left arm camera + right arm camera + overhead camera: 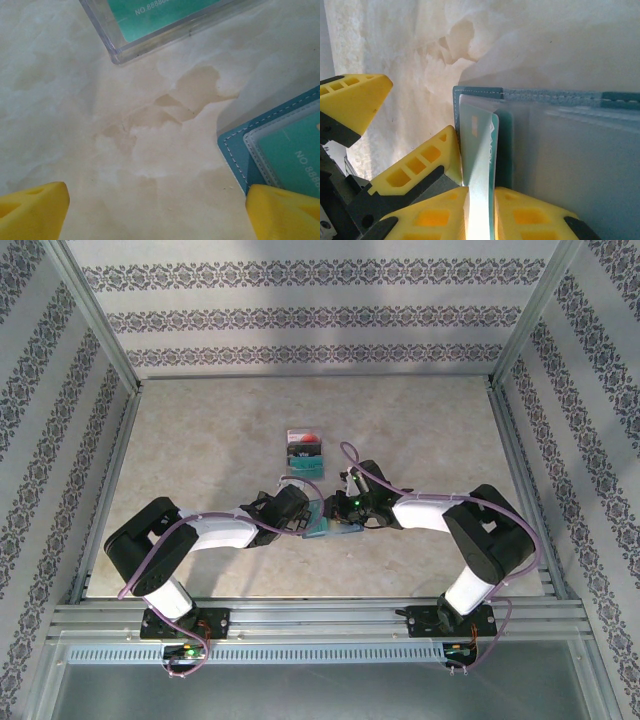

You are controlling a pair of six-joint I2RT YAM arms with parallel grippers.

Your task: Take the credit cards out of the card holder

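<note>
On the surface (150, 125): the blue card holder (560, 95) lies open.
Right hand (481, 192): pinching a teal card (477, 140).
Left hand (157, 200): wide open, holding nothing.

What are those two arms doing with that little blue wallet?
They are emptying the card holder. The right gripper pinches a teal-green card that sticks partly out of one of its pockets. The left gripper is wide open beside the holder's corner, holding nothing. A few cards already sit in a clear plastic rack farther back.
</note>
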